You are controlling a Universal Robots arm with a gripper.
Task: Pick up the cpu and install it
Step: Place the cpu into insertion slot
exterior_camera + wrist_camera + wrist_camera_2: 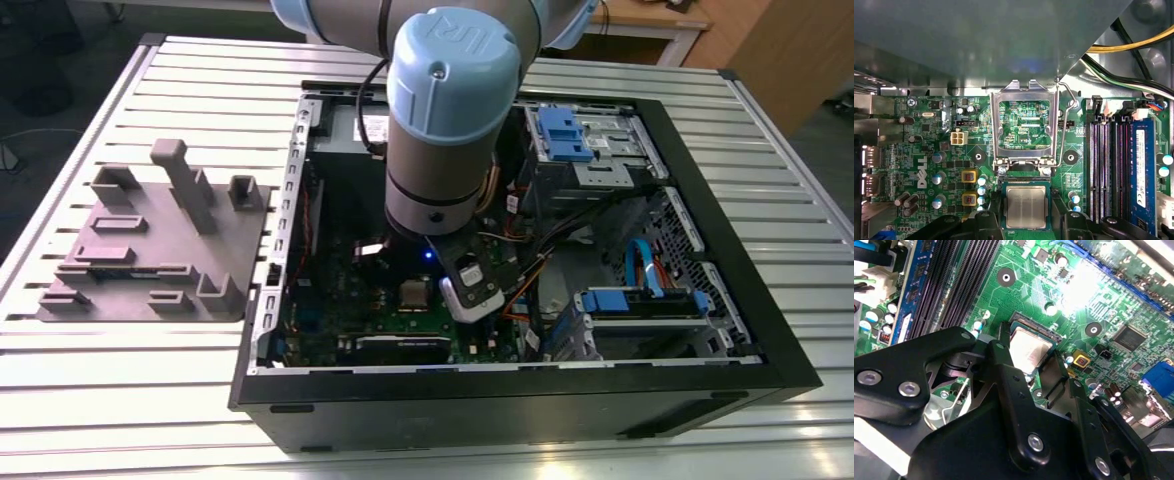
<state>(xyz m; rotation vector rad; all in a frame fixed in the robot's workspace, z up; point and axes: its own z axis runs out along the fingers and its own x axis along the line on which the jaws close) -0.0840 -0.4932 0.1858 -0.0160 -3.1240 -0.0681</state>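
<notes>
The cpu (1025,206), a small square chip with a silver-grey top, lies flat in the socket of the green motherboard (929,165); the second wrist view shows the cpu (1029,351) as well. My gripper (1025,212) hangs right over it. Its black fingers (988,220) stand one on each side of the chip, closed on its edges. The socket's metal load plate (1024,125) is swung up and back, clear of the chip. In the exterior view my arm (447,120) reaches down into the open computer case (747,300).
Black memory slots (1109,165) run beside the socket. Loose cables (534,235) cross the case near my wrist. Blue-latched drive bays (574,135) fill the exterior view's right half. A grey moulded fixture (154,250) sits on the slatted table outside the case.
</notes>
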